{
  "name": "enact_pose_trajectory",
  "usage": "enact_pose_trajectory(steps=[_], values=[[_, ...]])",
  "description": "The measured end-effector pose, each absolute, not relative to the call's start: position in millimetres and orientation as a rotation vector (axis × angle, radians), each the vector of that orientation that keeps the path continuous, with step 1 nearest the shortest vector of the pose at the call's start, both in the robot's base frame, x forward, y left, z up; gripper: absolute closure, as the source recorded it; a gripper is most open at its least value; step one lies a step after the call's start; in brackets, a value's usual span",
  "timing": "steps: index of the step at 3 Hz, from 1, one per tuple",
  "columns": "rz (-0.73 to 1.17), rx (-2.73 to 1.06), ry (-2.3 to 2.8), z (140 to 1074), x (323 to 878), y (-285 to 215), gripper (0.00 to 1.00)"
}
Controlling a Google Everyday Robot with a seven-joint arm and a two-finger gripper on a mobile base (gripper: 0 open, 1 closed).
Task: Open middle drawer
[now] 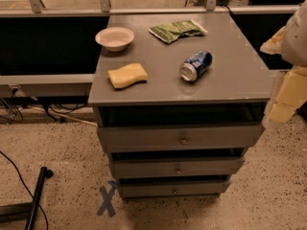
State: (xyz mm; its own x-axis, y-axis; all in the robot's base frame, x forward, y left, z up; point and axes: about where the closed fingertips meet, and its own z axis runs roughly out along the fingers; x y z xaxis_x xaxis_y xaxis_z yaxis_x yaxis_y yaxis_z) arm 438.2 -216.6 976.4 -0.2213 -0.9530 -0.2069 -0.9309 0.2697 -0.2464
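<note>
A grey cabinet with three stacked drawers stands in the middle of the camera view. The middle drawer (177, 167) has a medium-height front panel with a small round metal knob (178, 169) at its centre. A dark gap shows above its front panel; its inside is hidden. My arm comes in at the right edge, pale and blurred, with the gripper (280, 110) beside the cabinet's upper right corner, well apart from the knob and touching nothing.
On the cabinet top (240, 80) lie a white bowl (114, 38), a green bag (176, 30), a blue can (196, 65) on its side and a yellow sponge (127, 75). The taller top drawer (182, 138) and thinner bottom drawer (173, 189) flank the middle one. A blue tape X (106, 200) and a black stand (36, 200) are on the floor.
</note>
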Motion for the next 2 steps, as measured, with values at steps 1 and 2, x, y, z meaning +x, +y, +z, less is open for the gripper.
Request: enact_pose_trajectory(steps=[1, 2], values=[[-0.099, -1.724, 2.231, 976.4, 438.2, -216.6, 0.0], [-0.075, -1.737, 2.196, 974.0, 438.9, -216.7, 0.0]])
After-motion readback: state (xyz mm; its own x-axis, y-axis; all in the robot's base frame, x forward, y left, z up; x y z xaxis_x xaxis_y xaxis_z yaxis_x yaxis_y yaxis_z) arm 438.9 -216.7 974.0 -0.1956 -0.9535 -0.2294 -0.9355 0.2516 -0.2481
